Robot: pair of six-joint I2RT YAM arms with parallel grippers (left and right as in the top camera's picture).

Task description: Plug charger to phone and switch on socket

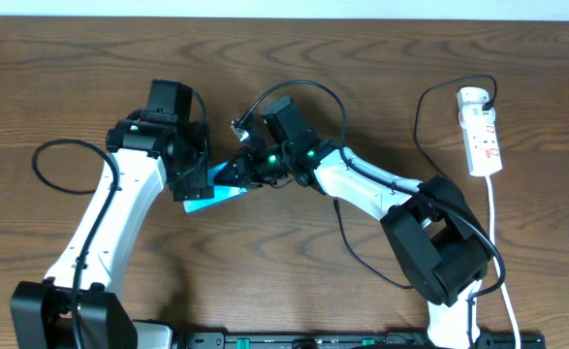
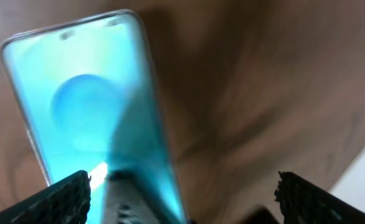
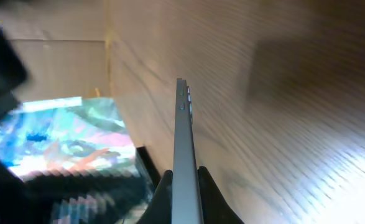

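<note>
We can read no brand or label. The socket point(image 1: 480, 131) carries small red switches and markings, too small to make out from overhead. The screen of the phone point(image 2: 83, 106) shows only a blurred cyan glow with a darker blue round shape.

The phone point(image 1: 218, 194) sits near the middle of the table point(image 1: 381, 39), between the two wrists. It is tilted rather than flat. We cannot tell whether its lower edge touches the wood.

The right gripper point(image 3: 183, 186) meets the phone from its right side and is clamped across it. In the right wrist view we see the phone point(image 3: 181, 124) edge-on, with its side buttons visible. One dark finger point(image 3: 163, 196) presses on each face.

The left gripper point(image 2: 183, 180) sits on the phone's left side with its jaws spread wide and gripping nothing. The phone's lower end reaches into the gap, close beside one finger point(image 2: 67, 199) and well clear of the other. We cannot tell whether it touches the near one.

The socket lies well apart from the phone, off to its right. The charger point(image 1: 419, 121) leaves the socket's far end and curves toward the phone. It then passes behind the right arm, where we lose it.
</note>
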